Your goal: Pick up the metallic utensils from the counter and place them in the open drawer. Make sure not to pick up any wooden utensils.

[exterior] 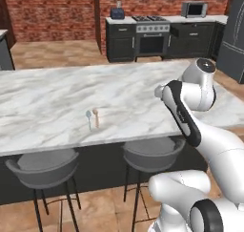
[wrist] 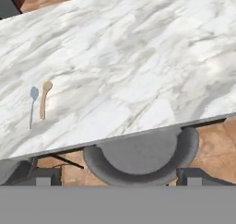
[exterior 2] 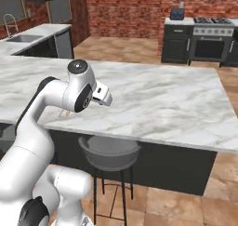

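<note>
Two small utensils lie side by side on the white marble counter [exterior: 57, 97], near its front edge. The metallic one [wrist: 32, 104] is thin and silver-blue with a rounded end [exterior: 88, 118]. Just to its right lies the pale wooden spoon [wrist: 44, 98], also seen from the left base [exterior: 96, 117]. My gripper [wrist: 117, 176] hangs open and empty above the counter's front edge, well to the right of both utensils; its hand [exterior 2: 103, 96] juts out from the arm. A dark drawer [exterior: 174, 31] seems to stand out from the far black cabinets, right of the stove.
Two grey stools [exterior: 45, 169] [exterior: 151, 154] stand under the counter's front edge, one directly below my fingers [wrist: 138, 158]. A stove [exterior: 151, 35], a microwave [exterior: 194, 9] and a dark fridge [exterior: 233, 40] line the far wall. A sink worktop [exterior 2: 28, 39] lies to the left.
</note>
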